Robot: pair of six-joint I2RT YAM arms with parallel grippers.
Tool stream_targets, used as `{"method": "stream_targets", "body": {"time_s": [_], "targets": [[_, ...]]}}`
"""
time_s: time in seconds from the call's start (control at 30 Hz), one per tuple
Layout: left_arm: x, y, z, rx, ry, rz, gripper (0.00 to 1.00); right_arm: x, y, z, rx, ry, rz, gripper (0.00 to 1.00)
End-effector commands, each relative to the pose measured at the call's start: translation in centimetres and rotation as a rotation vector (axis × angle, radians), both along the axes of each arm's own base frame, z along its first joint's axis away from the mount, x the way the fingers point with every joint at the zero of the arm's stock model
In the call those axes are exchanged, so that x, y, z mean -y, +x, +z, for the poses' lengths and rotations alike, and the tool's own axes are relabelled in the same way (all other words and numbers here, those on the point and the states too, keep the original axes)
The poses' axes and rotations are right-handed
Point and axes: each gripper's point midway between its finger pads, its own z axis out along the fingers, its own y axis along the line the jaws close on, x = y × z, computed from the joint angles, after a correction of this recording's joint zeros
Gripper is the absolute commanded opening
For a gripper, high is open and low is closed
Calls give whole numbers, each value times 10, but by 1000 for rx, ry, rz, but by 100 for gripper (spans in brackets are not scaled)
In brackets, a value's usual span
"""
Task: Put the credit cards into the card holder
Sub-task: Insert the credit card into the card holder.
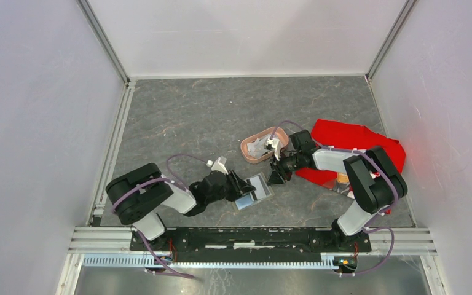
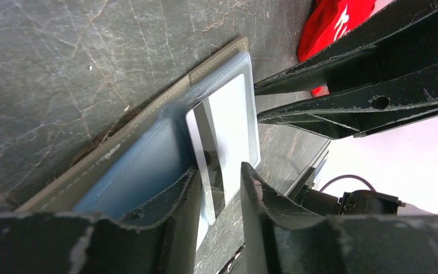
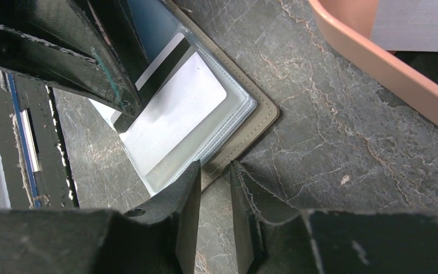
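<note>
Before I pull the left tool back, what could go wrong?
1. The card looks only partly in the card holder; its striped end lies between the open fingers of the left tool, so a skewed retreat might drag it out.
2. The right tool sits at the holder's edge, close to the left one; moving either could shift the holder or clash.

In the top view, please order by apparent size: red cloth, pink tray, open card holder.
Largest: red cloth. Then pink tray and card holder, which look about alike; I cannot rank them.
</note>
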Motion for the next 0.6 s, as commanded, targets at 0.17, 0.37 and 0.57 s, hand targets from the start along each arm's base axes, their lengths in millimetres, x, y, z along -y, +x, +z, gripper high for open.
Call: {"method": "stream_targets", "body": {"time_s": [0.17, 0.37, 0.57], "targets": [[-24, -5, -11, 34, 208, -26, 46, -4, 15, 26, 138, 16, 29, 38], [-23, -6, -11, 30, 240, -51, 46, -1, 21, 35, 210, 5, 25, 38], [-18, -4, -9, 23, 236, -57, 44, -24, -14, 55, 126, 204, 148, 19]]}}
